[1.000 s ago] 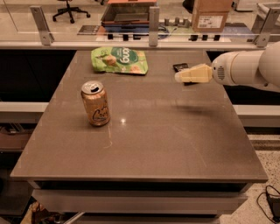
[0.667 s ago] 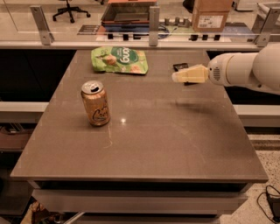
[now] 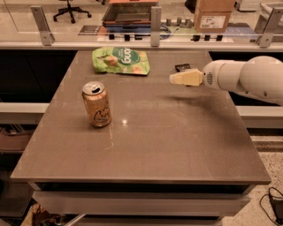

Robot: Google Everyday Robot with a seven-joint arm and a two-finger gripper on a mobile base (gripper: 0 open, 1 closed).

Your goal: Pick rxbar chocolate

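Gripper hovering over far right part of surface, pointing left, cream-coloured, on end of white arm. Spread or closed: cannot tell from this angle. Nothing visibly held.

Rxbar chocolate lying flat on surface just behind gripper, near far edge, right of green bag. Only a small black patch showing, rest hidden behind gripper. Touching gripper or not: not touching. Well apart from can, standing upright front-left.

Handling, as judgement:
- Light, thin, flat.
- Wrapper probably slick film, so likely to skate on the smooth surface if nudged sideways rather than clamped.
- Bar inside probably firm with slight bend. Not fragile, moderate squeeze fine.
- Low profile is the hard bit: little height to catch.
- Best bet: come down from above, straddle the short width at mid-length, close on the long edges.
- Avoid the end seals, likely floppy and prone to slipping out.
- Avoid pushing on the flat face alone, which would only pin it.

Text:
- Nothing legible on the bar.
- Green bag: large white lettering, not readable with confidence.
- Can: orange-gold, dark script logo, brand not readable.
- Cardboard box beyond the surface: pale label, print too small.
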